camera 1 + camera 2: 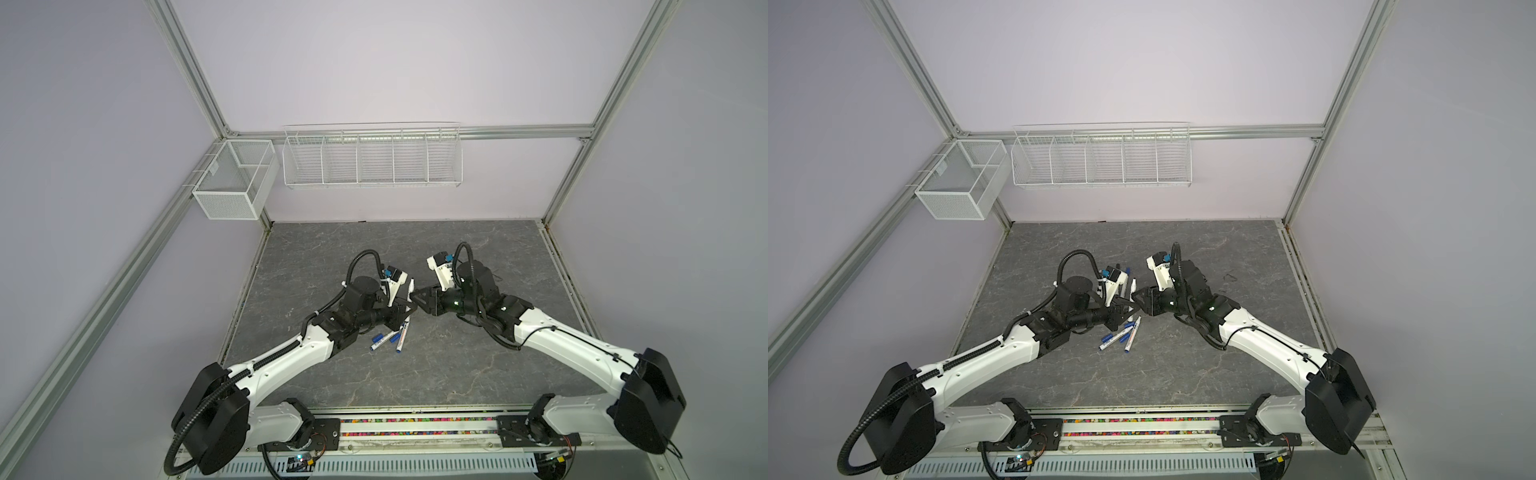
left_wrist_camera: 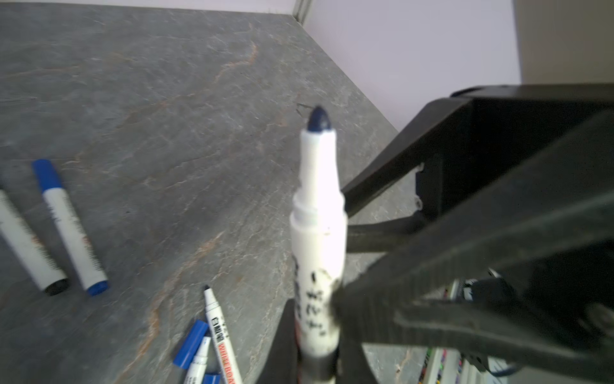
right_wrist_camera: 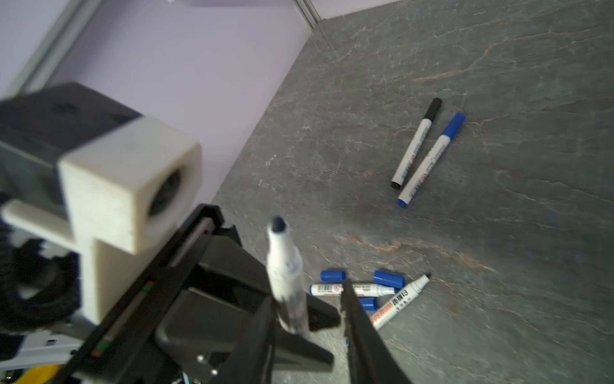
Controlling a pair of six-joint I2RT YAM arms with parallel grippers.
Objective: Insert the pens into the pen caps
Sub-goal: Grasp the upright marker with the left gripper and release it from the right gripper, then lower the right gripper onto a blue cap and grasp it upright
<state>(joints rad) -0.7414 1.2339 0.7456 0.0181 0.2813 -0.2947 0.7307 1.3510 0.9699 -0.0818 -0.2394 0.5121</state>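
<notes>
The left gripper (image 1: 408,306) sits just below the middle of both top views. It is pressed tight on a white marker pen (image 1: 411,286) that has no cap. It pinches the low part of the pen, and the dark blue tip (image 2: 319,119) points up. The right gripper (image 1: 417,297) is just beside it, nose to nose with the left one. Its two fingers (image 2: 382,229) are spread apart, with grey table showing between them. They reach toward the neck of the pen, but I cannot tell if they touch it. Just below the grippers in the top views, two more pens with no caps lie on the grey table (image 1: 457,374). One is the red-label pen (image 3: 398,301) and one is the bar-code pen (image 3: 349,289). They lie close together at an angle. Three loose blue caps (image 3: 388,278) lie right by them in the same little pile. A black-capped pen (image 3: 417,143) and a blue-capped pen (image 3: 432,156) lie side by side in the upper right of the right wrist view, well apart from the pile. In the upper left of the top views, a white mesh basket (image 1: 232,183) and a long wire rack (image 1: 372,158) hang at the back wall.
</notes>
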